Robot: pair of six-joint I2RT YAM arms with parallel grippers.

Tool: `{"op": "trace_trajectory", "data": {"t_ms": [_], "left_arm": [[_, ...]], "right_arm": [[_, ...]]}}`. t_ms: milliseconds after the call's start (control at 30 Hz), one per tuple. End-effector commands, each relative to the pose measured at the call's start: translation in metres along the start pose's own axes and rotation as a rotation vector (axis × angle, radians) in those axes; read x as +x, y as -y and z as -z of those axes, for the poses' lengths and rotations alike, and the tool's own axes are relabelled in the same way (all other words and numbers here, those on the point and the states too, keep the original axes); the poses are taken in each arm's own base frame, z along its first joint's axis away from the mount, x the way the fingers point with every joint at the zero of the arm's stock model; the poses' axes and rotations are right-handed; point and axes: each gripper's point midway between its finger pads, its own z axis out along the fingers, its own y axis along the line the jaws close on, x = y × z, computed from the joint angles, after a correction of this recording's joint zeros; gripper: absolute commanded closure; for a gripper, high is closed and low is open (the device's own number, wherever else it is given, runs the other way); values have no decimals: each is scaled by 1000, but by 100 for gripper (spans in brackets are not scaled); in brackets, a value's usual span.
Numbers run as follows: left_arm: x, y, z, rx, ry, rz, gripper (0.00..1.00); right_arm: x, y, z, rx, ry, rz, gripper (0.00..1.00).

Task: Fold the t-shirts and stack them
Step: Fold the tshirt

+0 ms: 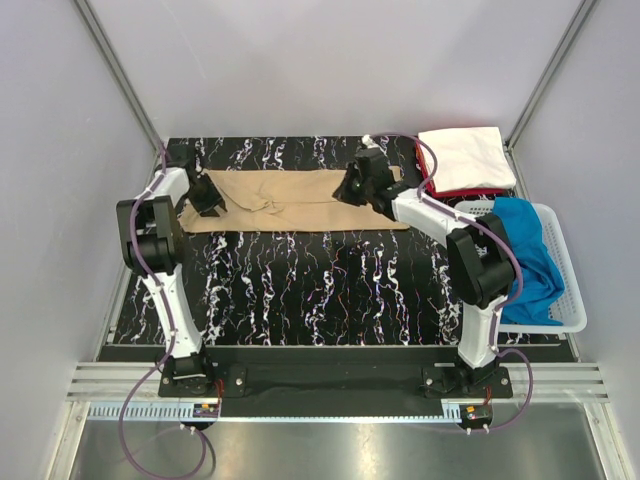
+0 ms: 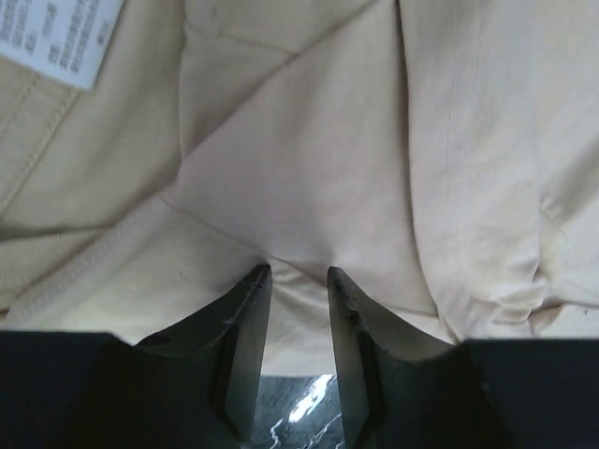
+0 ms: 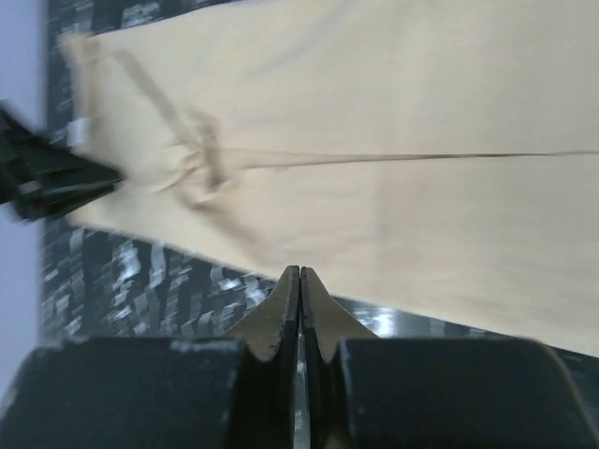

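Observation:
The tan t-shirt (image 1: 300, 208) lies as a long folded strip across the back of the black marbled mat (image 1: 320, 290). My left gripper (image 1: 207, 197) sits at the strip's left end. In the left wrist view this gripper (image 2: 298, 271) has its jaws part open and empty at the edge of the tan cloth (image 2: 309, 159), with creases running out from the tips. My right gripper (image 1: 350, 188) is over the strip's right part. In the right wrist view it is shut (image 3: 299, 269) with nothing between the fingers, at the near edge of the tan shirt (image 3: 393, 140).
A white t-shirt (image 1: 460, 155) lies folded at the back right on top of a red one (image 1: 470, 192). A blue t-shirt (image 1: 525, 250) hangs in the white mesh basket (image 1: 570, 300) at the right. A care label (image 2: 56, 37) shows on the tan cloth.

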Motion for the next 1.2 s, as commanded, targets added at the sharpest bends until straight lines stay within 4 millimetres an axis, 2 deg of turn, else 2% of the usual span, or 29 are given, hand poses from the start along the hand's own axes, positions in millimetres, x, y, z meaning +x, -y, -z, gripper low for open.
{"op": "trace_trajectory", "data": {"t_ms": [0, 100, 133, 200, 233, 267, 300, 333, 367, 400, 467, 567, 600, 633, 733, 767, 833, 867, 933, 967, 1000, 1033, 1067, 1133, 1167], "left_arm": [[-20, -4, -17, -40, 48, 4, 62], [-30, -7, -25, -50, 57, 11, 62], [-42, -1, -23, -35, 82, 7, 62], [-49, 1, -32, -18, 79, 7, 62], [-62, 12, -29, 19, 101, -3, 62], [-67, 17, -32, 45, 102, -14, 62], [-66, 19, -43, 59, 82, -18, 62], [-78, 33, -39, 114, 97, -32, 61], [-76, 35, -49, 136, 77, -43, 60], [-89, 49, -43, 178, 102, -61, 60], [-87, 60, -47, 239, 80, -74, 60], [-94, 76, -37, 288, 102, -111, 59], [-95, 76, -34, 277, 113, -117, 59], [-98, 77, -28, 276, 123, -123, 59], [-112, 86, 5, 279, 189, -148, 56], [-121, 93, 26, 290, 230, -161, 55], [-129, 98, 48, 289, 276, -169, 55], [-134, 102, 68, 290, 316, -173, 54], [-136, 103, 82, 285, 337, -172, 53], [-135, 105, 94, 292, 342, -173, 52], [-132, 106, 97, 297, 334, -172, 51], [-127, 109, 100, 316, 317, -172, 52], [-117, 111, 104, 325, 296, -168, 53], [-102, 110, 106, 323, 269, -166, 53], [-94, 118, 114, 329, 273, -190, 53]], "right_arm": [[-30, 52, 22, 213, 110, 25, 93], [-28, 103, 31, 369, 100, 33, 93], [-31, 115, 35, 415, 106, 55, 93], [-36, 132, 44, 467, 105, 61, 92], [-41, 142, 49, 490, 107, 72, 92], [-45, 148, 52, 514, 118, 83, 92], [-43, 155, 54, 537, 104, 103, 92], [-42, 163, 56, 560, 99, 113, 92], [-38, 167, 56, 572, 83, 121, 93], [-34, 170, 55, 577, 68, 135, 93], [-22, 177, 47, 580, 29, 137, 93], [-4, 188, 37, 590, -24, 125, 95], [3, 192, 36, 599, -43, 126, 95], [6, 195, 38, 612, -49, 126, 95], [23, 202, 45, 623, -82, 104, 96], [35, 202, 45, 608, -109, 94, 96], [45, 207, 46, 614, -134, 82, 96], [50, 209, 45, 617, -145, 75, 96], [61, 213, 49, 627, -163, 57, 97], [63, 213, 52, 627, -163, 48, 97], [73, 216, 56, 634, -180, 31, 97], [75, 210, 59, 616, -182, 19, 97], [86, 213, 64, 623, -201, 2, 97], [96, 202, 68, 594, -217, 0, 97], [108, 201, 72, 594, -239, 4, 97]]}}
